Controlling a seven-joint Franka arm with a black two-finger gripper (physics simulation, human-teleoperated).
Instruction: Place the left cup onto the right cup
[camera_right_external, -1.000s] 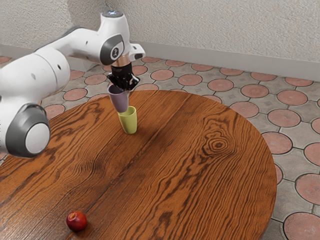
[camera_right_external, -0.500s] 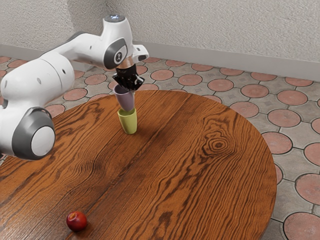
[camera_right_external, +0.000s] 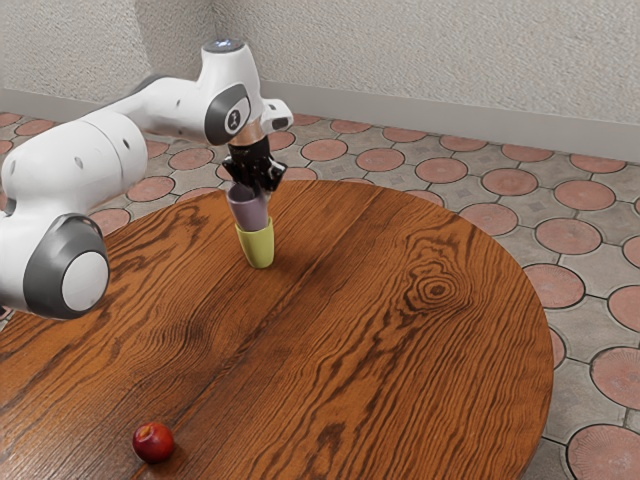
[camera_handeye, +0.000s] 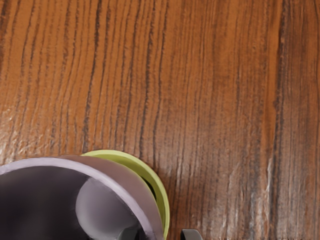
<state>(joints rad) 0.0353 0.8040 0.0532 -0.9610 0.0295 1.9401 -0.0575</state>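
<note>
Lowered over the past second, the mauve tapered plastic cup (camera_right_external: 248, 208) now sits with its base sunk into the mouth of the lime-green tapered plastic cup (camera_right_external: 258, 247), where a second ago it hung beside and above that cup's rim. The white robot arm (camera_right_external: 120, 150) has swung towards the exterior view's right and come down, bringing the two cups into line. The black fingers (camera_right_external: 250, 183) stand apart on either side of the mauve cup's rim, and the cup sits nearly upright, with perhaps a slight lean.

From the wrist camera, the mauve cup (camera_handeye: 50, 205) lies directly under the hand, and the lime-green cup's rim (camera_handeye: 156, 184) peeps out as a crescent on one side, so the two are close to centred but not perfectly so.

By the look of it, the stacking is almost done: the upper cup seems only partly seated, and a little more descent appears to be what is left. The lime-green cup stands on the round dark-grained wooden desk (camera_right_external: 400, 330), near its far edge; a small red apple (camera_right_external: 153, 441) lies well apart at the near edge.

Neither cup carries a brand, label or lettering. A round emblem on the arm's grey joint cap (camera_right_external: 228, 105) is too small to read.
</note>
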